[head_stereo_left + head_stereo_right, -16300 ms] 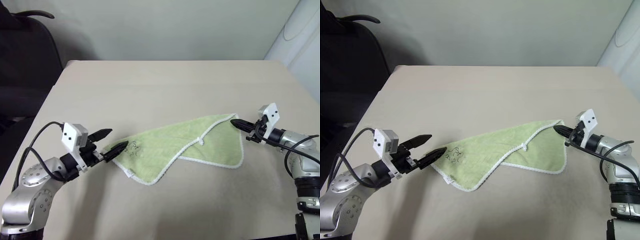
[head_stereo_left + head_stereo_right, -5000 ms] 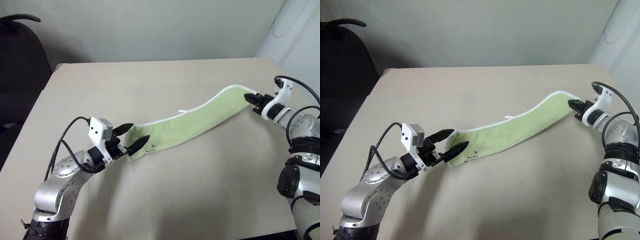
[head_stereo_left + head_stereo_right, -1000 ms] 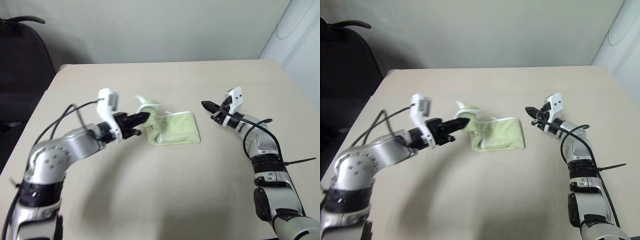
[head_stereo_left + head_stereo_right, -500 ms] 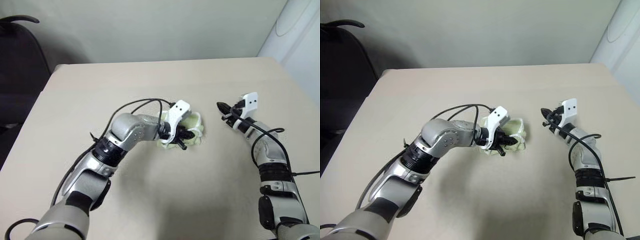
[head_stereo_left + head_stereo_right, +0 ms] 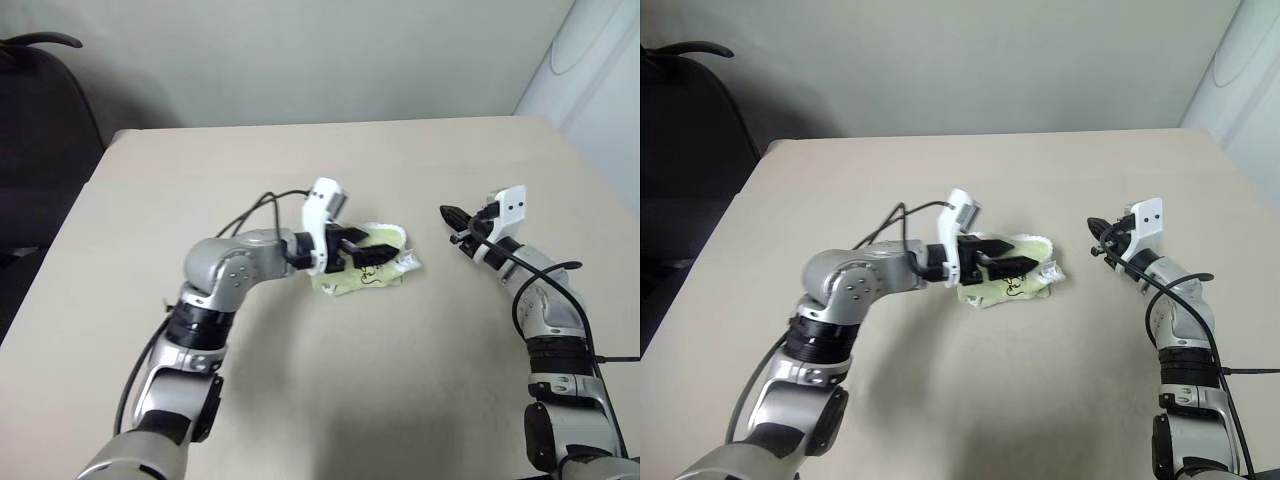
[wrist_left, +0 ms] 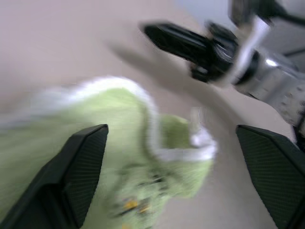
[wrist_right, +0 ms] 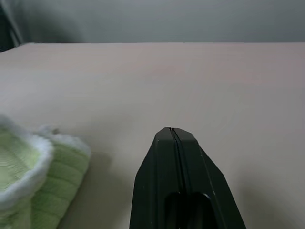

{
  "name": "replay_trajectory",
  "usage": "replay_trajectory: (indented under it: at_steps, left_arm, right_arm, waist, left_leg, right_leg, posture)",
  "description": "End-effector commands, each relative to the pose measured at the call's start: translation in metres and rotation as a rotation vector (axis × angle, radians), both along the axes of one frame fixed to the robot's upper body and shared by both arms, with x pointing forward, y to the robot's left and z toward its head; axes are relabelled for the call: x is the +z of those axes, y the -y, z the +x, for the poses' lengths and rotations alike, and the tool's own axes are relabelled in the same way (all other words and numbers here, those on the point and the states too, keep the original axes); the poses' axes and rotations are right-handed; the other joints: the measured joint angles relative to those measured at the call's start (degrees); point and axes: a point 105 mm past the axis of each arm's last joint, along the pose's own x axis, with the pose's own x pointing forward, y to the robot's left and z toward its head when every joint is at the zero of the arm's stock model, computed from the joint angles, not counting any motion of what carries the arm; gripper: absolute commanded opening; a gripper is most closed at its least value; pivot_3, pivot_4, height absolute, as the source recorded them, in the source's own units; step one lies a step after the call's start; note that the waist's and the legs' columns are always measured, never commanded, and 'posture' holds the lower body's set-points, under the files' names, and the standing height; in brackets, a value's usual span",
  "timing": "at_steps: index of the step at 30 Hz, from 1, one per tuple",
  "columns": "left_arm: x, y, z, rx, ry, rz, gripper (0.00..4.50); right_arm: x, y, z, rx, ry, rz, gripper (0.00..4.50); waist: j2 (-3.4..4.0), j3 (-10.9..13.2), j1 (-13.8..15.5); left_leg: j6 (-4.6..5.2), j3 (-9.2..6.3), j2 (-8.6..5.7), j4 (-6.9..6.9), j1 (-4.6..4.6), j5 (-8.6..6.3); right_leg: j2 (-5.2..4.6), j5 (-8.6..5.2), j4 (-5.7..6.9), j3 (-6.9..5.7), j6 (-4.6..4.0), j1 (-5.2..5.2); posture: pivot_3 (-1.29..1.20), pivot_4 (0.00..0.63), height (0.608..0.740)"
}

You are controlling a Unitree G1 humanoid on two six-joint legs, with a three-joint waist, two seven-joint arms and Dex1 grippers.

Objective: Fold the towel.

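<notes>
The towel (image 5: pixel 385 268) lies as a small, lumpy light-green bundle with white edging in the middle of the table, its dark motif (image 5: pixel 1012 289) facing up near the front edge. My left gripper (image 5: pixel 366 251) hovers just over its left part, pointing right, open; in the left wrist view the fingers (image 6: pixel 71 181) stand wide apart with the towel (image 6: pixel 138 157) beyond them and nothing held. My right gripper (image 5: pixel 449 214) is shut and empty, a short way to the right of the towel, pointing past it. The right wrist view has the shut fingertips (image 7: pixel 174 139) and a towel edge (image 7: pixel 33 167).
The beige table (image 5: pixel 320 380) has bare surface all around the bundle. A dark office chair (image 5: pixel 40 130) stands beyond the far left corner. A flat white panel stands beyond the far right corner.
My left gripper has swung from pointing down at the bundle to pointing right over it. The right gripper stayed shut, nearly in place.
</notes>
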Motion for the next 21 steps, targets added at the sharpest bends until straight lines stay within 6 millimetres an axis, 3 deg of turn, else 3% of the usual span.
replay_trajectory:
  at_steps: [1,5,7,10,12,17,21]
  left_arm:
    - [0.019,-0.035,0.011,0.148,0.145,-0.032,3.83]
    - [0.017,-0.038,0.008,0.139,0.208,-0.005,2.37]
    - [0.014,-0.028,0.006,0.094,0.233,0.014,1.66]
    - [-0.007,-0.013,0.007,0.031,0.210,0.075,0.54]
    - [-0.028,-0.012,0.015,0.043,0.151,0.100,0.54]
    - [-0.103,-0.022,0.029,0.102,-0.006,0.305,0.54]
    - [-0.121,-0.028,0.031,0.137,-0.038,0.312,0.54]
  right_arm:
    - [0.038,-0.018,-0.010,0.128,0.105,-0.022,0.00]
    - [0.046,-0.047,-0.022,0.290,0.096,-0.052,0.00]
    - [0.040,-0.063,-0.028,0.365,0.075,-0.087,0.00]
    - [0.021,-0.077,-0.029,0.413,0.015,-0.119,0.00]
    - [-0.002,-0.081,-0.026,0.419,-0.062,-0.134,0.00]
    - [-0.068,-0.084,-0.017,0.369,-0.244,-0.210,0.00]
    - [-0.086,-0.083,-0.013,0.343,-0.270,-0.237,0.00]
  waist:
    - [0.00,0.0,-0.1]
    - [-0.01,0.0,-0.1]
    - [-0.05,0.0,0.1]
    - [-0.05,0.0,0.1]
    - [-0.06,0.0,0.1]
    - [-0.09,-0.1,0.0]
    - [0.00,-0.3,0.0]
  left_leg:
    - [0.00,-0.02,0.00,0.01,-0.01,0.00]
    - [0.05,-0.06,-0.01,0.10,-0.06,-0.02]
    - [0.11,-0.09,-0.02,0.18,-0.10,-0.05]
    - [0.16,-0.14,-0.03,0.36,-0.15,-0.08]
    - [0.20,-0.15,-0.03,0.47,-0.19,-0.10]
    - [0.27,-0.19,0.01,0.54,-0.16,-0.15]
    - [0.34,-0.18,0.00,0.54,0.13,-0.19]
  right_leg:
    - [0.01,0.00,-0.01,0.00,0.00,0.00]
    - [0.01,0.01,0.00,0.00,0.04,0.00]
    - [0.01,0.03,0.00,0.00,0.06,0.01]
    - [0.01,0.06,-0.01,-0.01,0.11,0.04]
    - [0.01,0.08,0.00,-0.01,0.14,0.05]
    - [-0.02,0.10,0.03,0.02,0.18,0.08]
    - [-0.04,0.13,0.02,0.06,0.22,0.36]
  posture:
    - [0.00,0.150,0.740]
    - [0.00,0.150,0.740]
    - [0.00,0.150,0.740]
    - [0.00,0.150,0.740]
    - [0.00,0.150,0.740]
    - [0.00,0.150,0.740]
    - [0.00,0.150,0.740]
